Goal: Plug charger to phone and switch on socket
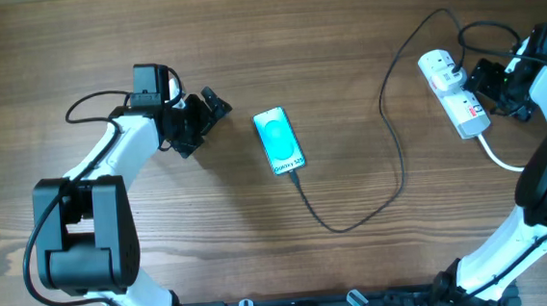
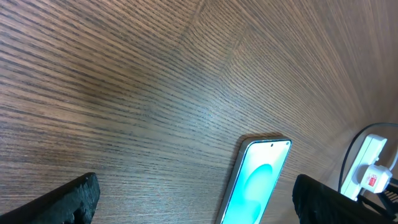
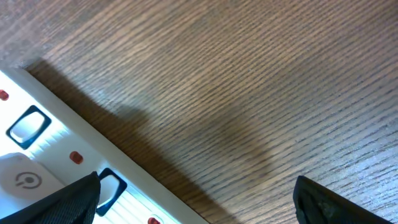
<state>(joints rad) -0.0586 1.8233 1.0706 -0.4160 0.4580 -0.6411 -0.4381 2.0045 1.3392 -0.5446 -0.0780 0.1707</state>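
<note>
The phone (image 1: 279, 141) lies flat mid-table with its teal screen lit; it also shows in the left wrist view (image 2: 258, 186). The black charger cable (image 1: 387, 116) runs from the phone's near end in a loop up to the white socket strip (image 1: 455, 92) at the right, and its connector looks seated in the phone. My left gripper (image 1: 205, 114) is open and empty, left of the phone. My right gripper (image 1: 494, 85) is open, right beside the strip, one finger over the strip's face (image 3: 56, 155).
A white plug (image 1: 438, 64) sits near the strip's middle, and a thick white cord (image 1: 501, 159) trails off its near end. The strip with a red switch shows far right in the left wrist view (image 2: 368, 171).
</note>
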